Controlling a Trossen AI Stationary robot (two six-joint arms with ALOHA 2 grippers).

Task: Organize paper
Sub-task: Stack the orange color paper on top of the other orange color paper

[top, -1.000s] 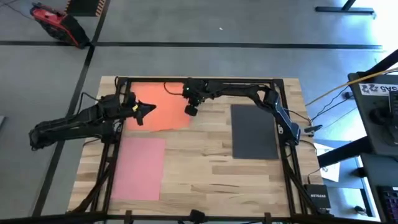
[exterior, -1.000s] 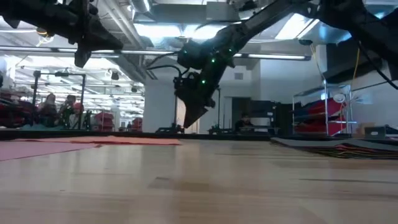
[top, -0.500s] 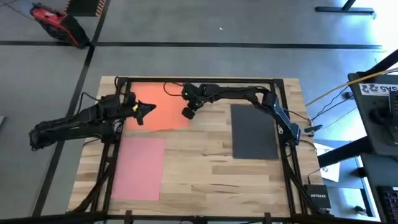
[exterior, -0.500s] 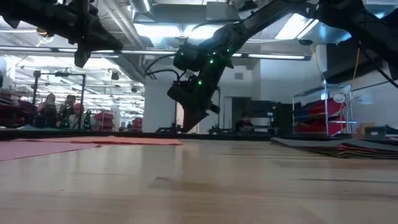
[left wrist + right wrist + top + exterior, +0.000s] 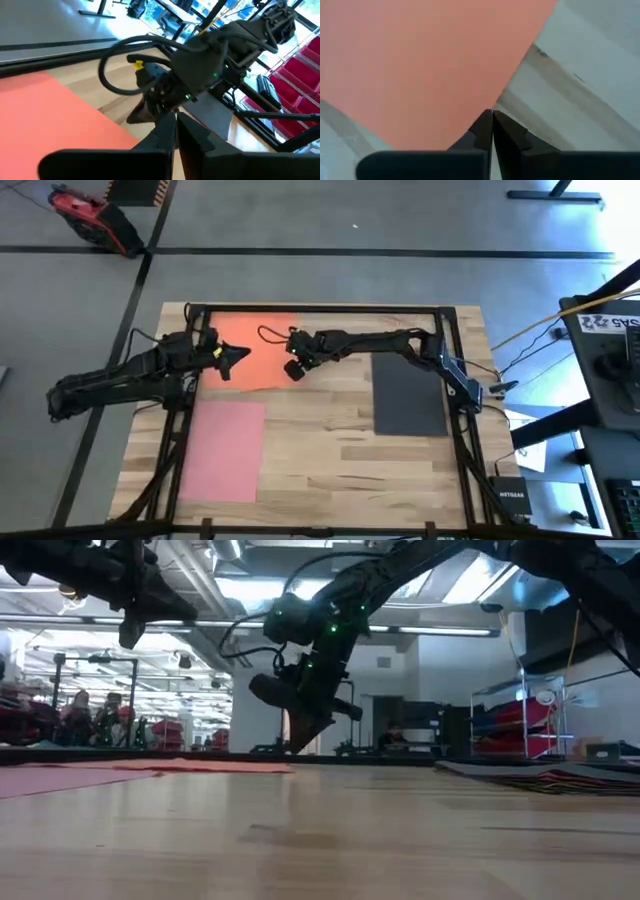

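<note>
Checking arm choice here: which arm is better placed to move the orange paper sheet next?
Probably the right. The right gripper, fingers shut, hangs over the near right edge of the orange paper sheet. The left gripper, also shut, hovers above the sheet's left part, higher in the low view.

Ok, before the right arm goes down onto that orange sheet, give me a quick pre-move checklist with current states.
1. Right gripper over the orange sheet, near its edge: ok.
2. Right fingers together, nothing between them: ok.
3. Right gripper's height above the sheet: cannot tell.
4. Left gripper also over the orange sheet, shut, close to the right one: not ok.
5. Pink sheet and black sheet apart from the orange one: ok.
</note>
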